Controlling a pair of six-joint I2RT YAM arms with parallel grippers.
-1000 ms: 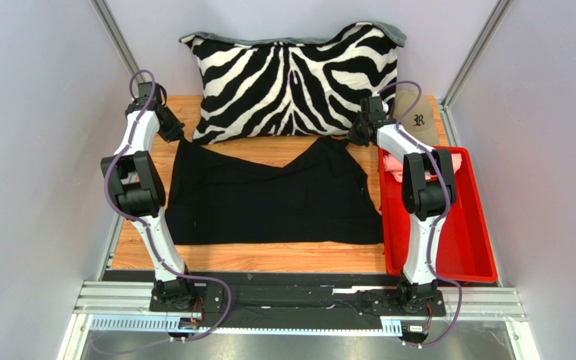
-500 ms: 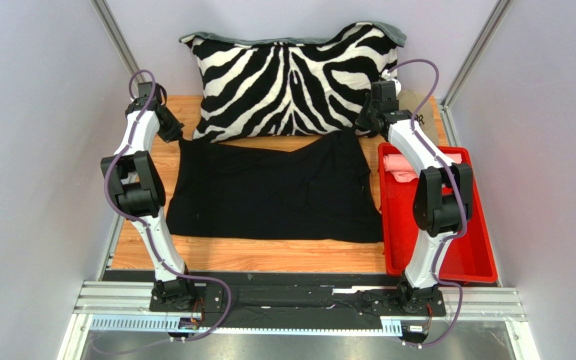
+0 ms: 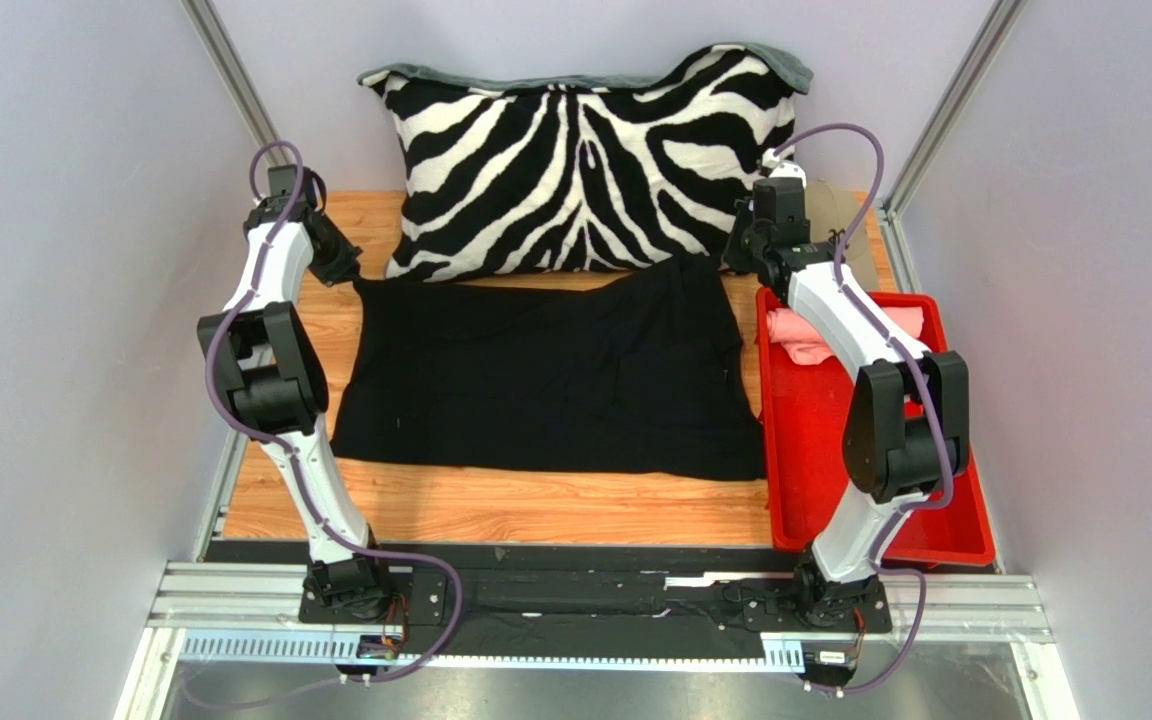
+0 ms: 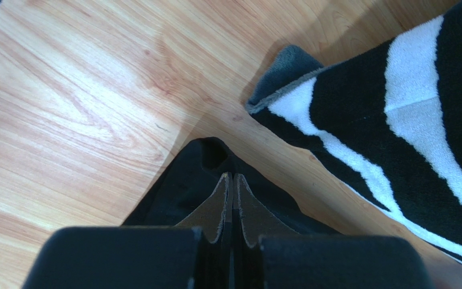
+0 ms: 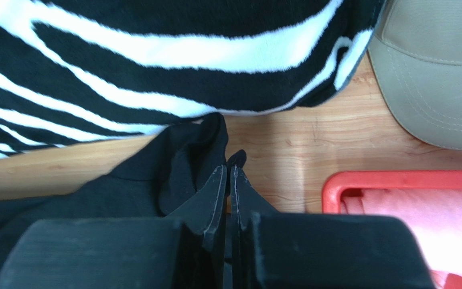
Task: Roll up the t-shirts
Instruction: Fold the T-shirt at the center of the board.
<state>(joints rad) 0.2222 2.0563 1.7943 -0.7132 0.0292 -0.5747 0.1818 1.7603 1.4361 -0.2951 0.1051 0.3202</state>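
Pinching the black t-shirt, left gripper and right gripper look closed only in wrist views

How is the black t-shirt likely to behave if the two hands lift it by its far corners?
Probably floppy: the black t-shirt bunches into soft folds where the left hand and right hand pinch its corners. It likely sags between them, since it lies limp and flat on the table. It looks thin, so probably light and easy to drag.

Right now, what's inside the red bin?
The red bin holds a salmon pink t-shirt bunched at its far end; its near floor looks bare. The right arm covers part of both.
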